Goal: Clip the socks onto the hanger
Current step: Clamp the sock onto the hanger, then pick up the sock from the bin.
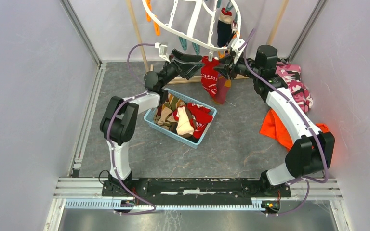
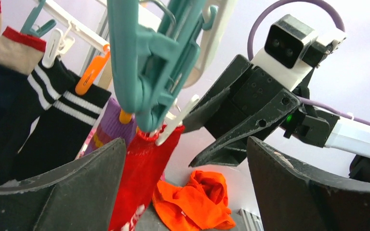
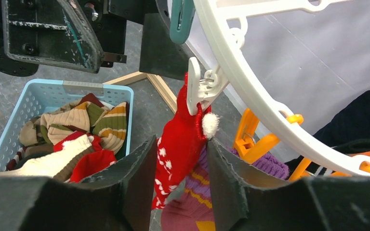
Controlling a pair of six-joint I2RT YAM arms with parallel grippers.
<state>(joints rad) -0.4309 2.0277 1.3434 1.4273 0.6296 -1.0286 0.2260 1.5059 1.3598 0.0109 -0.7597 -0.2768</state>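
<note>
Right wrist view: your right pincer (image 3: 181,144) is sitting half-open around the red sock (image 3: 178,130) hanging from a white clip (image 3: 195,91) on the hanger (image 3: 233,67), left pincer (image 2: 185,142) gaping wide, empty. Backing out crooked, you're risking tugging it loose.

No readable text, label or number shows anywhere.

One hanger (image 3: 231,48) at twelve o'clock; one basket (image 1: 169,132), its socks (image 1: 192,118) heaped past counting; two tools, left tool (image 1: 195,67) and right tool (image 1: 221,71); one orange cloth (image 1: 274,127) at three o'clock.
</note>
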